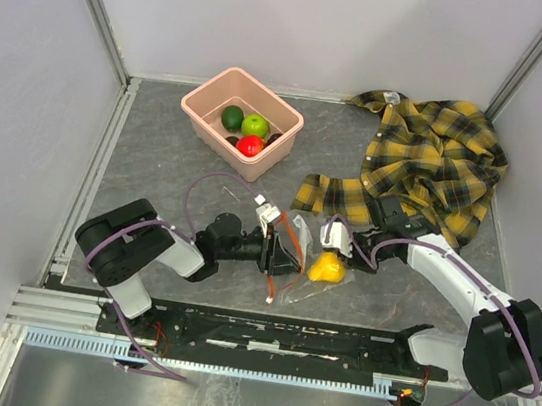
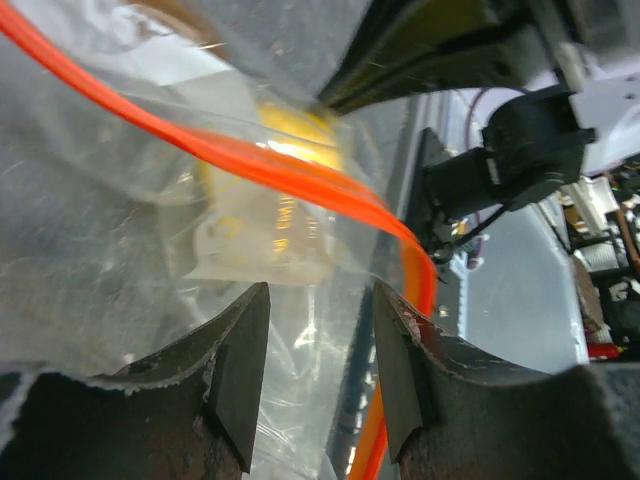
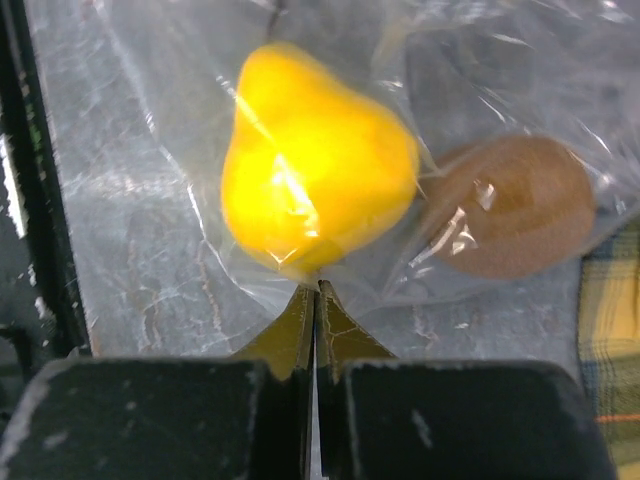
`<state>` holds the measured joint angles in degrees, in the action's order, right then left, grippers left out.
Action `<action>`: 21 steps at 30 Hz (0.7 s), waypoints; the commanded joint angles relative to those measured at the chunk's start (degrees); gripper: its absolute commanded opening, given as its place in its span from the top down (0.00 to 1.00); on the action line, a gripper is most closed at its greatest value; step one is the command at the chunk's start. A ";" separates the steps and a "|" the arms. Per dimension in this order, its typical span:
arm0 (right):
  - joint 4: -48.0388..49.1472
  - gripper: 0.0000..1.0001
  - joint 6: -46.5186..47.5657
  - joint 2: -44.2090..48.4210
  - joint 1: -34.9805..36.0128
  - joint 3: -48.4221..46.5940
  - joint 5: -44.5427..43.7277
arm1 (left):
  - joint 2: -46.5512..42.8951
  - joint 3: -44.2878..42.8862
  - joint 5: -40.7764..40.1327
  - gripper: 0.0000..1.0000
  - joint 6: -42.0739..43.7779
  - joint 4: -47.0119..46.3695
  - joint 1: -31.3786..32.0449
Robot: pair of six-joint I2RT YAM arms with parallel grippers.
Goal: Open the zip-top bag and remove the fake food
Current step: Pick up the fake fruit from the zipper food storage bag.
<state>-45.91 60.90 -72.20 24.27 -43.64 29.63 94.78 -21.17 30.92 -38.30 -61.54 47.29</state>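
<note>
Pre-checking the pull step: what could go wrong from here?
Right gripper is shut on thin zip-top bag film at the tip of the yellow pear; a pull could slip off.
Left gripper stands open around the orange zip strip; that side looks unanchored, so the bag may just drag.
</note>
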 commanded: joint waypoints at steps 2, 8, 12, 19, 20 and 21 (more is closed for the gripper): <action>8.35 0.98 -10.99 -0.11 0.00 -3.04 -2.68 | 1.26 1.25 5.66 0.47 -7.29 -18.15 0.26; 5.57 0.88 -7.98 1.09 -0.56 -3.16 -0.34 | 0.53 2.72 2.51 0.42 -7.74 -17.09 -0.29; 3.86 0.77 -4.87 4.74 -2.74 -1.89 2.55 | -7.30 4.31 -4.52 0.30 -2.89 -3.09 -0.44; 2.83 0.72 -2.99 4.90 -3.19 -1.34 5.36 | -23.83 4.08 -12.75 0.16 3.22 22.78 -0.24; 2.37 0.72 -2.63 4.62 -3.18 -1.50 5.74 | -24.75 3.54 -13.18 0.16 3.17 25.14 -0.31; 2.20 0.71 -2.41 4.46 -3.15 -1.61 5.97 | -25.21 3.03 -13.79 0.16 2.84 27.60 -0.19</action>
<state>-42.39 56.64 -67.26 21.10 -44.51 32.16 73.34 -16.49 22.33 -39.24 -47.40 47.16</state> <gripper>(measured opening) 0.279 0.834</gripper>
